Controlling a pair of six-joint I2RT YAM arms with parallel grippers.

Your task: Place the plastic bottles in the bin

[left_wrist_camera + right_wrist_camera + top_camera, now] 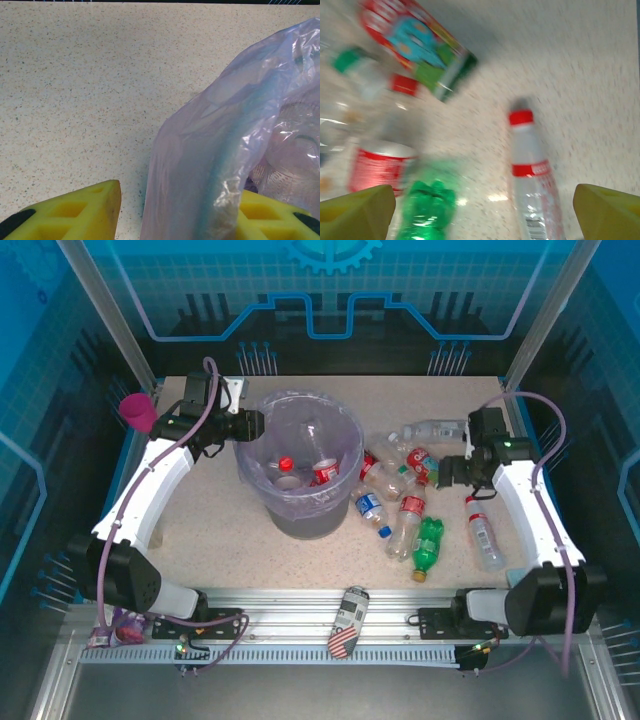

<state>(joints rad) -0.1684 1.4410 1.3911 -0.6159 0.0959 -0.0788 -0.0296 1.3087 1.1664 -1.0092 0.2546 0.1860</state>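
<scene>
The bin (300, 465), a grey bucket lined with a lavender bag, stands mid-table with a few bottles (325, 472) inside. My left gripper (255, 425) is open at its left rim; the bag's edge (220, 150) hangs between the yellow fingers (75, 215). Several bottles lie to the right of the bin: a green one (428, 545), a red-labelled one (408, 518) and a blue-labelled one (372, 508). My right gripper (445, 472) hovers open over them. Its blurred wrist view has the green bottle (427, 210) and a red-capped clear bottle (532, 170) between the fingers (355, 212).
A pink goblet (138, 412) sits at the far left edge. A flat grey-and-white object with red stripes lies on the front rail. A container with a red, blue and green label (415, 42) lies among the bottles. Another clear bottle (485, 535) lies near the right arm.
</scene>
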